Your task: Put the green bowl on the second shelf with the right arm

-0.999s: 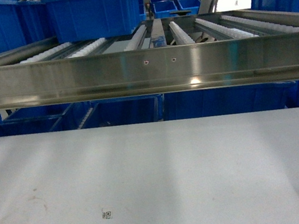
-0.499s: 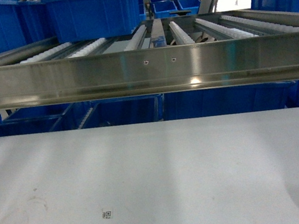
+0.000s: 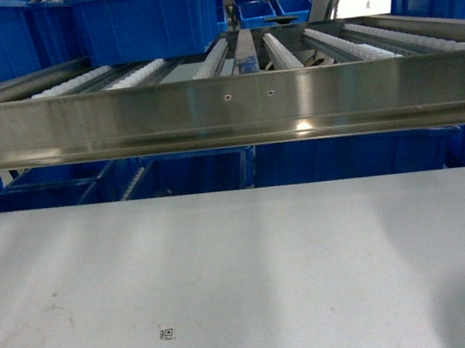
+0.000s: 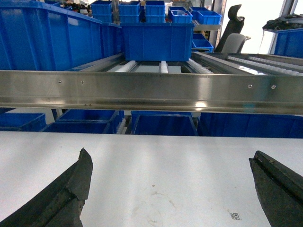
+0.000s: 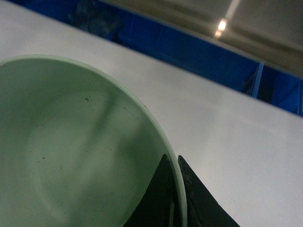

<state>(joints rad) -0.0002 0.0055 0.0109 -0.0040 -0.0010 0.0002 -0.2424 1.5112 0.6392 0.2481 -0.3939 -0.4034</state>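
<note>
We face white tabletop [image 3: 229, 271], faint scuff rings at left, small printed code marker [image 3: 166, 333] near front. Blue crates [image 3: 148, 20] stacked behind and below rack, more on far shelving. Grey office chair [image 4: 233, 35] stands beyond rollers at right. Bright pale wall behind chair; ceiling light glints off steel.

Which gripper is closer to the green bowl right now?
Right. The right gripper is clamped on the green bowl, one finger inside the rim and one outside. The left gripper hangs open over the white table, with no bowl in its view.
</note>
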